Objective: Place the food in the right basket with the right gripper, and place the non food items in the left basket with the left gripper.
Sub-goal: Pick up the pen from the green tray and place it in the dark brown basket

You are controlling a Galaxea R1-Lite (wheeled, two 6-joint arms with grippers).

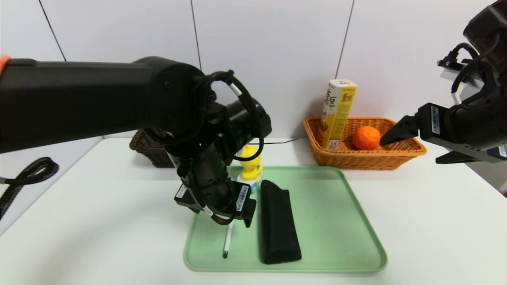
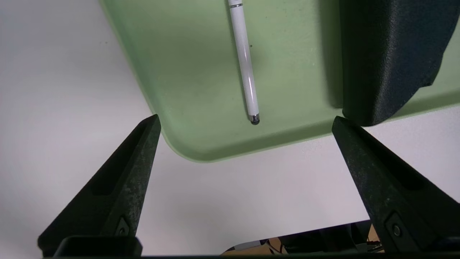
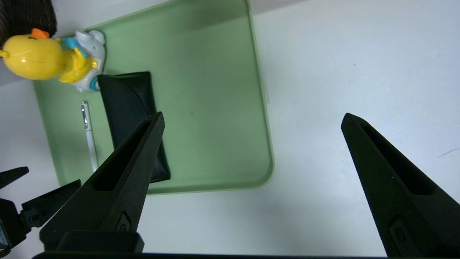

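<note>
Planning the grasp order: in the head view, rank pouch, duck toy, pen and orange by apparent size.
1. black pouch, clearly largest.
2. orange and yellow duck toy: unsure, since the left arm hides part of the duck.
3. white pen, thinnest, upper end hidden.

Bare tray flanks the pen (pouch crowds one side).

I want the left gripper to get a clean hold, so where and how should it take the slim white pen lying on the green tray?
Grip the slim white pen mid-barrel, coming straight down from above with the jaws across its width. It lies flat on the green tray, so only its sides are free. The long black pouch lies apart on one side, leaving room. The open left gripper hovers near its dark tip.
</note>
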